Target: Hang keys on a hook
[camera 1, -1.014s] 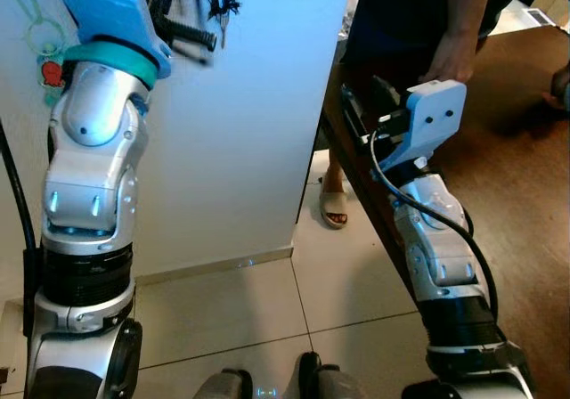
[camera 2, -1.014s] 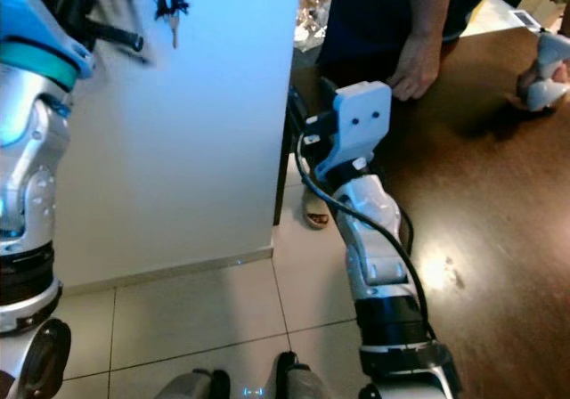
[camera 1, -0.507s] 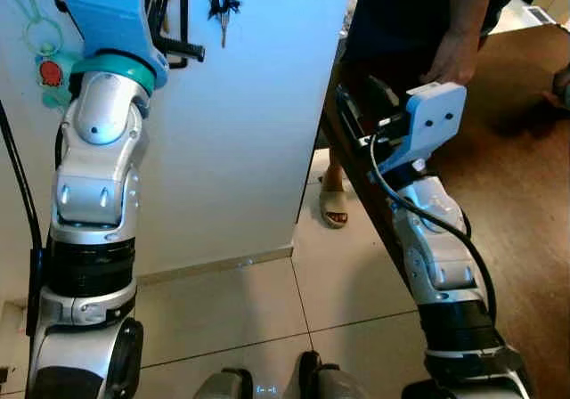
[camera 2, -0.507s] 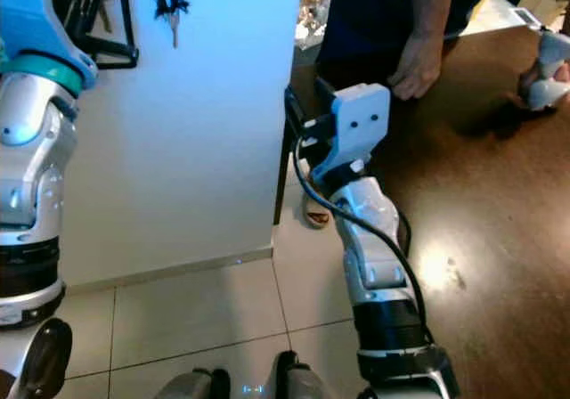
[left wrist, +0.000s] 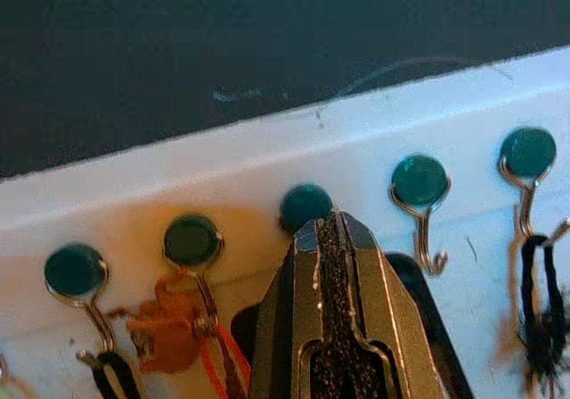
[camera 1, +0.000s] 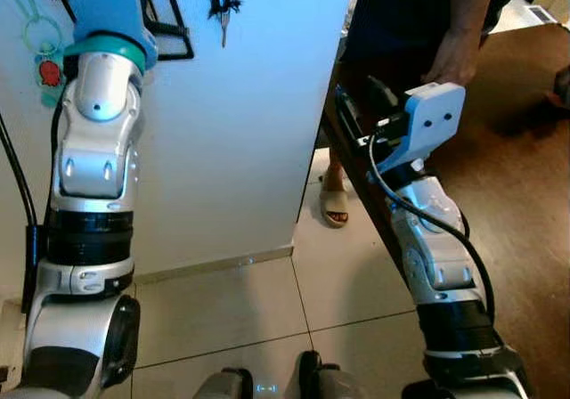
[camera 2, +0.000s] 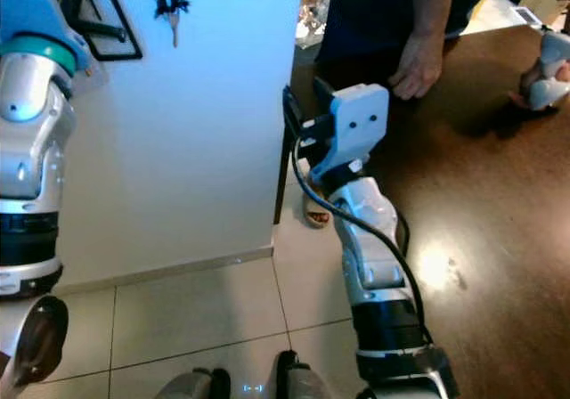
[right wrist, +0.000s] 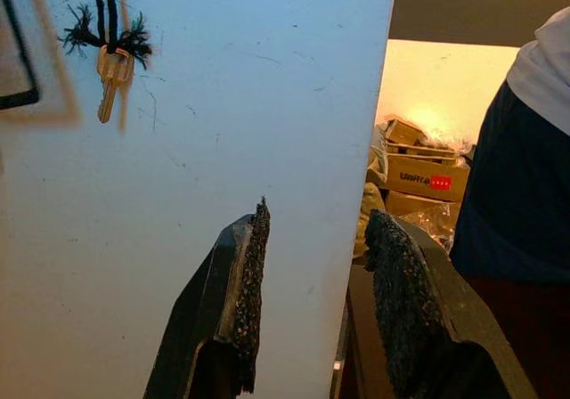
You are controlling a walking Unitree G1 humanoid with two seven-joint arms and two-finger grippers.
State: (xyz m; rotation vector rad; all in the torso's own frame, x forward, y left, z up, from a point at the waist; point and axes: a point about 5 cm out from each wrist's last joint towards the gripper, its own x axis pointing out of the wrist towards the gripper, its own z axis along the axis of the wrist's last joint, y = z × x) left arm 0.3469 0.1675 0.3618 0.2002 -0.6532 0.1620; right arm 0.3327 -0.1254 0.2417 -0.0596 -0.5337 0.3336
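Observation:
My left gripper [left wrist: 328,221] is raised against the white wall [camera 1: 249,132], its tips just under the middle green-knobbed hook [left wrist: 305,205] of a row. Its fingers are pressed together, and a black strap [left wrist: 427,310] comes out on both sides of them. From the head, that strap hangs as a black triangular loop [camera 1: 167,27] beside my left arm. A key on a black tasselled cord [camera 1: 220,7] hangs from the hook at one end of the row [left wrist: 527,152]. My right gripper [right wrist: 316,221] is open and holds nothing, low by the wall's corner.
A person stands at the brown table [camera 1: 517,194] on the right, one hand [camera 1: 454,56] on its edge and a sandalled foot [camera 1: 334,207] beneath. A green ring with a red tag [camera 1: 44,56] hangs far left. Cardboard boxes [right wrist: 419,172] sit beyond the wall.
My left arm has dropped slightly and swung left, carrying the black loop along the wall until it hangs as a still triangle. The right arm has barely moved.

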